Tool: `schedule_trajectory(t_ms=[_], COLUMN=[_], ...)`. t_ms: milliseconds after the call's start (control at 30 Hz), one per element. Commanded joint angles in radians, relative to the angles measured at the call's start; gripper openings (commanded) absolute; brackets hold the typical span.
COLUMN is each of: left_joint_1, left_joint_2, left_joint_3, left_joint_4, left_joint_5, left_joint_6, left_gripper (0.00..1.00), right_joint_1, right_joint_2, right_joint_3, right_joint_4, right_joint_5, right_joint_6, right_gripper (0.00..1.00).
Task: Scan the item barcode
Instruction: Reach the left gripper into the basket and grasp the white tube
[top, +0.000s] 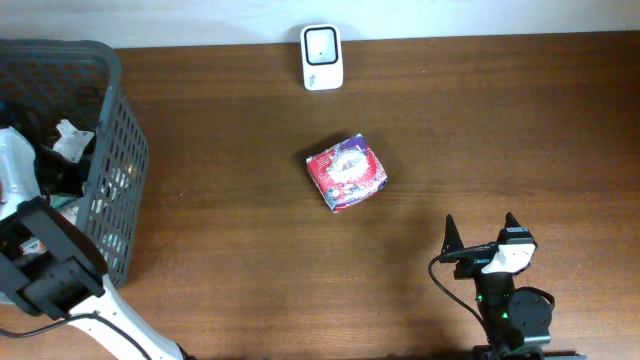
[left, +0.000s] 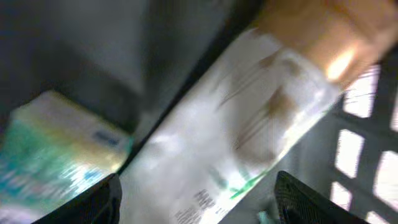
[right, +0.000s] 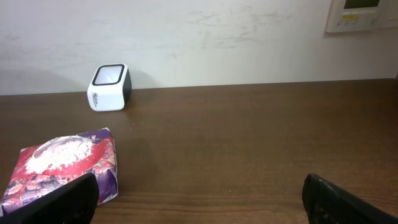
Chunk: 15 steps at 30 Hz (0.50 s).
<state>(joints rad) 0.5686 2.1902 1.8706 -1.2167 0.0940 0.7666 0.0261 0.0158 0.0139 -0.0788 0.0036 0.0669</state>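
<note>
A white barcode scanner (top: 322, 57) stands at the table's far edge; the right wrist view shows the same scanner (right: 109, 87) against the wall. A red and purple packet (top: 346, 172) lies mid-table, left of my right gripper's view (right: 62, 165). My right gripper (top: 481, 225) stands open near the front edge, with nothing between its fingers (right: 199, 202). My left arm reaches into the grey basket (top: 125, 150). There the left gripper (left: 196, 202) is open, its jaws wide on either side of a blurred white packet (left: 249, 124) with green print. I cannot tell whether the jaws touch it.
The basket at the left edge holds several items, among them a teal and yellow box (left: 56, 149). Its mesh wall (left: 367, 155) is close on the left gripper's right side. A wall panel (right: 364, 14) hangs behind the table.
</note>
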Motion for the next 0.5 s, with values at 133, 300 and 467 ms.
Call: schedule_trajectory(t_ms=[133, 300, 467], left_joint_1=[-0.005, 0.024, 0.105], left_joint_2=[0.010, 0.018, -0.003], left_joint_3=[-0.051, -0.171, -0.144], left_joint_4=[0.042, 0.145, 0.184], left_joint_5=[0.134, -0.027, -0.083], left_joint_6=[0.099, -0.023, -0.256], left_gripper=[0.60, 0.16, 0.00], right_joint_1=[0.006, 0.006, 0.006], right_joint_2=[-0.007, -0.007, -0.007], right_joint_3=[-0.008, -0.008, -0.008], right_joint_4=[-0.003, -0.003, -0.003], right_joint_5=[0.009, 0.009, 0.009], right_joint_6=[-0.006, -0.006, -0.006], right_gripper=[0.99, 0.99, 0.99])
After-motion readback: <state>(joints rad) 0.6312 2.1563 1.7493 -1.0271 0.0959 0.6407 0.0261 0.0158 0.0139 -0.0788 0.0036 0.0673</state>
